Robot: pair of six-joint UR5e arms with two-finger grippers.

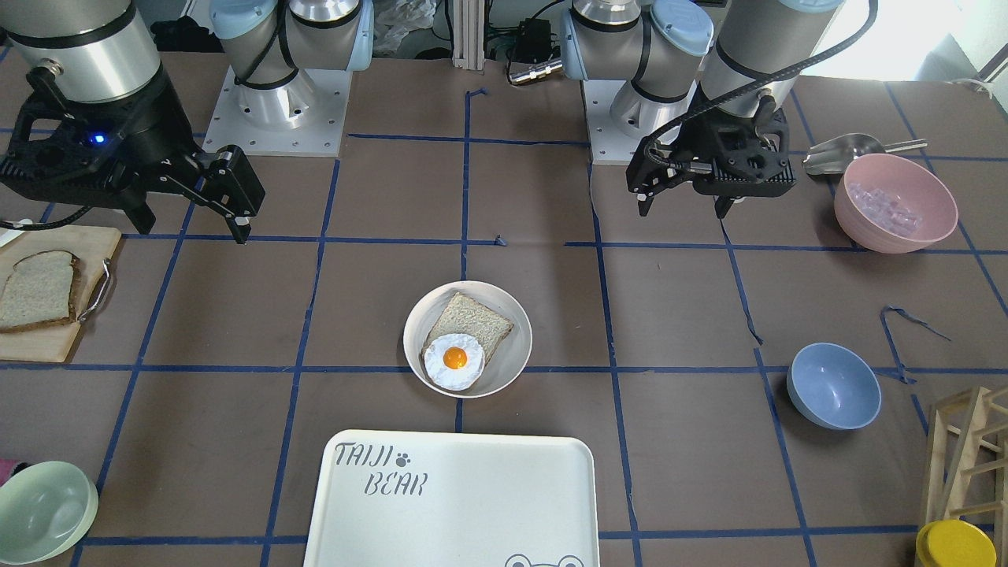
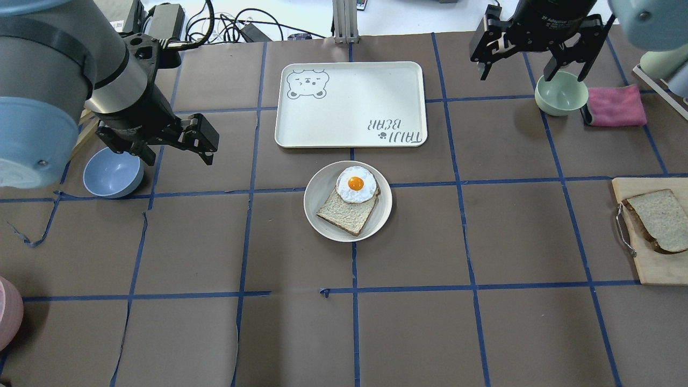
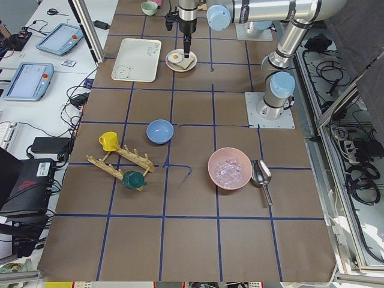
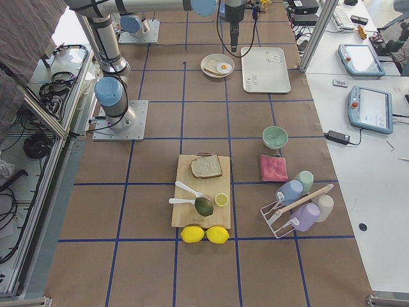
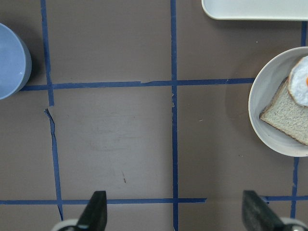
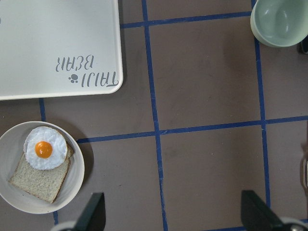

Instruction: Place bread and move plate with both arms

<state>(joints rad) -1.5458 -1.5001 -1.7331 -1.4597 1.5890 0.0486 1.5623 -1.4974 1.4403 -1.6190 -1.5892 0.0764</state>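
The bread [image 1: 35, 290] lies flat on a wooden cutting board [image 1: 47, 346] at the table's right end; it also shows in the overhead view [image 2: 658, 219]. The plate [image 1: 417, 346] sits mid-table and holds a tan slice with a fried egg [image 1: 453, 360]. The plate also shows in the overhead view [image 2: 317, 196] and the wrist views [image 5: 262, 120] [image 6: 77, 178]. My left gripper [image 1: 683, 209] [image 2: 177, 158] is open and empty, raised left of the plate. My right gripper [image 1: 193, 228] [image 2: 529, 72] is open and empty, raised near the pale green bowl, apart from the bread.
The white "TAIJI BEAR" tray [image 2: 349, 102] lies just beyond the plate. A blue bowl [image 2: 113, 172] sits under my left arm. A pale green bowl [image 2: 560, 92] and a pink cloth [image 2: 615, 105] are far right. A pink bowl [image 1: 895, 202], scoop [image 1: 843, 153] and wooden rack [image 1: 969, 457] stand on the left side.
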